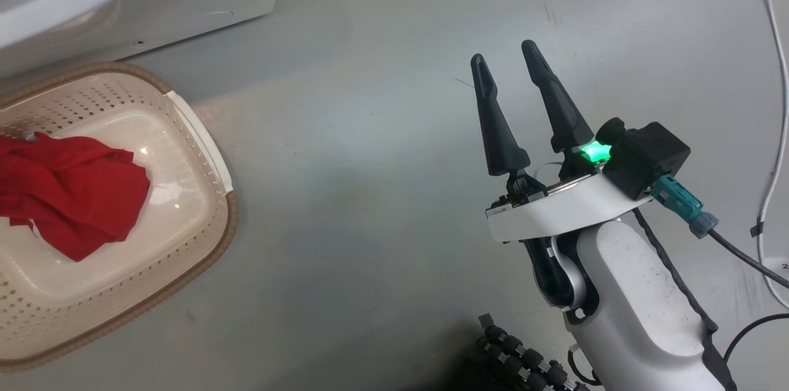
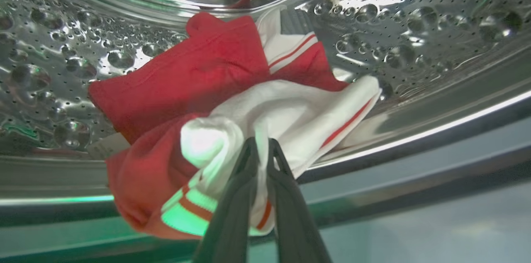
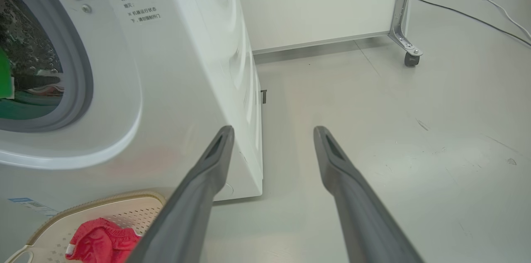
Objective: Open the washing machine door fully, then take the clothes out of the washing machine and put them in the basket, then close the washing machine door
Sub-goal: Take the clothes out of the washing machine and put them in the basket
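Observation:
Inside the perforated steel drum (image 2: 415, 26) of the washing machine (image 3: 166, 68), my left gripper (image 2: 261, 147) is shut on a white cloth with red stripes (image 2: 298, 118), bunched with a red garment (image 2: 186, 76). The cream basket (image 1: 203, 138) with its brown rim sits on the floor at the left and holds another red garment (image 1: 74, 193). Its corner and red contents also show in the right wrist view as the basket (image 3: 124, 209) and garment (image 3: 99, 242). My right gripper (image 1: 505, 58) hangs open over bare floor, right of the basket. The door is out of view.
A white and a black cable (image 1: 773, 132) run along the floor at the right. Behind the machine stands a white panel on a castor wheel (image 3: 410, 59). The grey floor (image 1: 370, 163) spreads between basket and right arm.

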You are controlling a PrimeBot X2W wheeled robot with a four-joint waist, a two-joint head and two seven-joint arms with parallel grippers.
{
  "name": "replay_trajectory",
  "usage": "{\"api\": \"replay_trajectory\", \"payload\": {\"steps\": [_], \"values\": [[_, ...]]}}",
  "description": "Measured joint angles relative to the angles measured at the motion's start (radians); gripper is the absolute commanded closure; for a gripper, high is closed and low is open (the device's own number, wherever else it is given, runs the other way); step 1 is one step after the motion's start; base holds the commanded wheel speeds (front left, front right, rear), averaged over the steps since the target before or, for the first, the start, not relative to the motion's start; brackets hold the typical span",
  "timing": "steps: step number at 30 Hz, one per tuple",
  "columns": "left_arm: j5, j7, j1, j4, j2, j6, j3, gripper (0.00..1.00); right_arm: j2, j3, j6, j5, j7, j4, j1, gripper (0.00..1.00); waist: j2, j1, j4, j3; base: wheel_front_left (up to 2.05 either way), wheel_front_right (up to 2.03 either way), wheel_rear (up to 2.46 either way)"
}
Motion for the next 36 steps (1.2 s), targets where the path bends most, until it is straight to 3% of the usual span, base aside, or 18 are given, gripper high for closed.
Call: {"api": "replay_trajectory", "payload": {"steps": [16, 22, 27, 36], "values": [[-0.047, -0.204, -0.006, -0.047, -0.098, -0.03, -0.021, 1.0, 0.0, -0.015, 0.0, -0.065, 0.0, 0.029, -0.012, 0.0, 0.0, 0.0, 0.054, -0.033, 0.0, 0.0, 0.0], [-0.043, -0.286, 0.018, -0.079, -0.183, -0.03, -0.048, 1.0, -0.001, -0.032, 0.0, -0.105, 0.0, 0.059, -0.012, 0.0, 0.0, 0.0, 0.088, -0.056, 0.0, 0.0, 0.0], [-0.058, -0.348, 0.061, -0.094, -0.202, -0.03, -0.048, 1.0, 0.0, -0.043, 0.001, -0.119, 0.0, 0.072, -0.011, 0.0, 0.0, 0.0, 0.109, -0.079, 0.0, 0.0, 0.0], [-0.087, -0.502, 0.154, -0.156, -0.297, -0.024, -0.047, 1.0, -0.002, -0.07, 0.003, -0.162, 0.0, 0.107, 0.019, 0.0, 0.0, 0.0, 0.167, -0.146, 0.0, 0.0, 0.0]]}}
